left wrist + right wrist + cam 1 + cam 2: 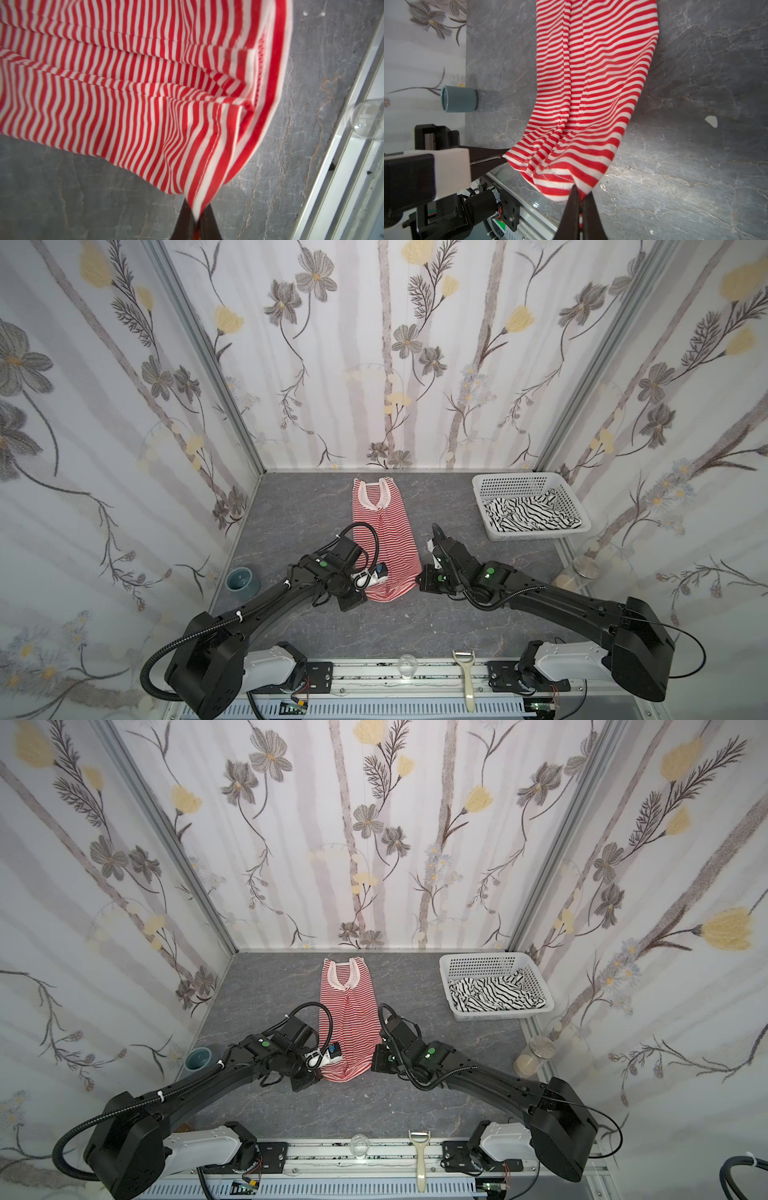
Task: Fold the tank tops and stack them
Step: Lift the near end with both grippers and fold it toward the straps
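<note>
Nearest me, the left gripper is pinched shut on one hem corner of the red-and-white tank top. The right gripper is clamped on the other corner. Each bite takes only a sliver of cloth, so I'd worry a corner slips free once the hem is raised and carried. From the wrist views I cannot tell whether both layers are caught; if only one is, the top could open up mid-fold. The hem also sags in a bunch between the two grips, which would likely press creases into the fold.

The top is thin, limp knit with narrow stripes and a stitched hem. It lies flat on the grey marbled table, with long soft ridges running up its body to a pale frilled neckline at the far end. Farthest off, at the back right, a rectangular white perforated plastic basket holds the black-striped tank top, crumpled and unfolded.
</note>
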Tool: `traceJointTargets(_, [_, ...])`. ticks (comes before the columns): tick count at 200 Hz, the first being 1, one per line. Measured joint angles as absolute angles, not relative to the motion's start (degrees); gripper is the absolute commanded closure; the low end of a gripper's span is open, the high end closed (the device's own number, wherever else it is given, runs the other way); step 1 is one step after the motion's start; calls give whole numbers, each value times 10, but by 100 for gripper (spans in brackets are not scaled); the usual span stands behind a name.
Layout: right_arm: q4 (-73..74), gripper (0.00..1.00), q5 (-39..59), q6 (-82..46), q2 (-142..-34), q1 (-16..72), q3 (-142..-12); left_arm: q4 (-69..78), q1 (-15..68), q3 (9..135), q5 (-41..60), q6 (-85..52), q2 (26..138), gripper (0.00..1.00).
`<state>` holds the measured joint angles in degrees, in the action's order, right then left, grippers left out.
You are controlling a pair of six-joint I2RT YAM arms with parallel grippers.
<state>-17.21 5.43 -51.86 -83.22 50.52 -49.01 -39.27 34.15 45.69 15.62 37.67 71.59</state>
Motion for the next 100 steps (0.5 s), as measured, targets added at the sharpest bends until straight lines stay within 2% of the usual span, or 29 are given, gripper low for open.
traceJointTargets(32, [-195, 100, 59, -484, -874, 463, -572, -397, 300, 534, 127, 403, 775, 97])
traceJointTargets(100, [-235, 100, 98, -388, -1033, 369, -755, -390, 212, 751, 102, 457, 954, 97])
